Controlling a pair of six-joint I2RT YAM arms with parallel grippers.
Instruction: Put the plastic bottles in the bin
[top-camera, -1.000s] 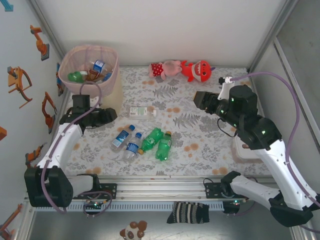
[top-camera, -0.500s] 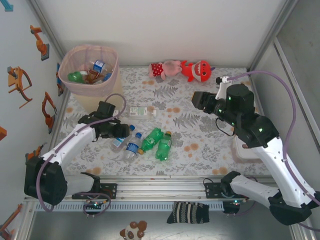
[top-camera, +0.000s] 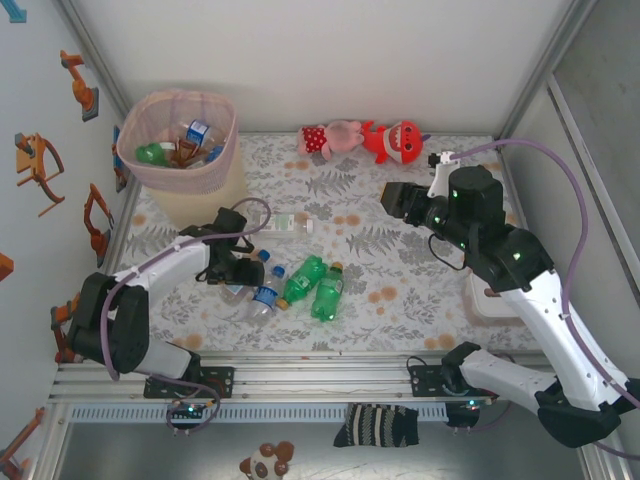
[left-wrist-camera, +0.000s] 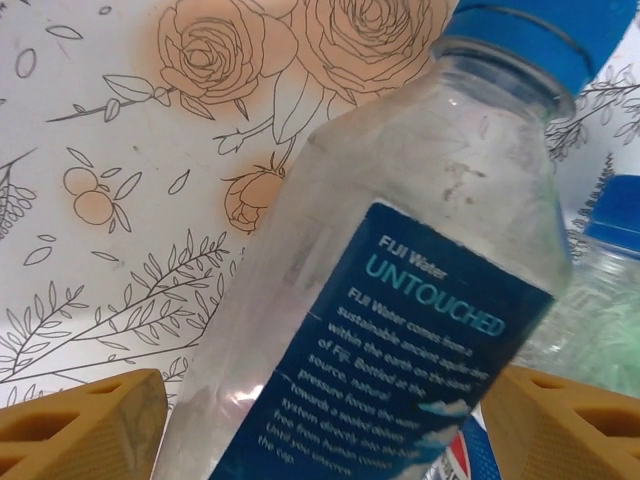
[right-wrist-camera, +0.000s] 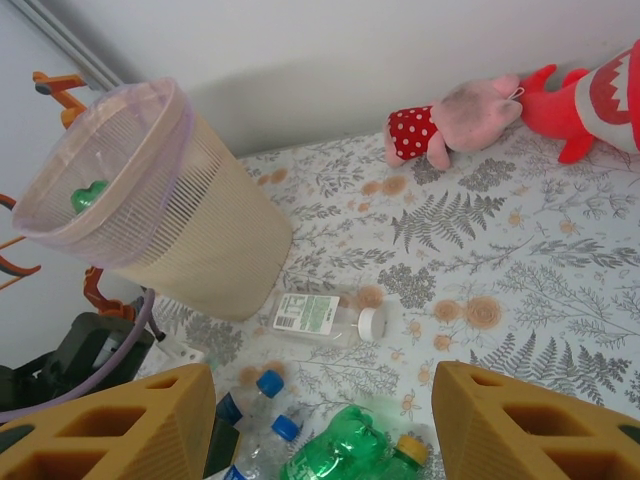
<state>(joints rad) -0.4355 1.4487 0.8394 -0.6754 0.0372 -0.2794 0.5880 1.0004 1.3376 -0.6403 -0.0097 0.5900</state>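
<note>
Nearest the arm bases, four plastic bottles lie on their sides on the floral tabletop (top-camera: 420, 285), at about 7 o'clock from its middle. The left gripper (top-camera: 238, 272) sits low over the leftmost of them, a clear Fiji bottle (left-wrist-camera: 400, 320) with a blue label and blue cap. In the left wrist view its yellow fingers (left-wrist-camera: 85, 425) stand apart, one on each side of the bottle's lower body; whether either pad touches the plastic cannot be told. Just to the 3 o'clock side lies a second clear bottle (top-camera: 265, 293) with a blue cap, then one green bottle (top-camera: 303, 279) and another green bottle (top-camera: 328, 293) side by side. Farther back, near the middle of the tabletop, a white-labelled bottle (top-camera: 285, 224) lies flat, apart from the cluster. The right gripper (top-camera: 393, 198) hangs above the tabletop at about 2 o'clock, and in its own wrist view its fingers (right-wrist-camera: 120, 420) are spread with nothing between them. The bin (top-camera: 215, 165) stands upright in the 10 o'clock corner, with several bottles (top-camera: 197, 133) already inside. Along the far edge, at 12 to 1 o'clock, lie a pink plush toy (top-camera: 332, 138) and a red plush toy (top-camera: 395, 140), touching each other.
</note>
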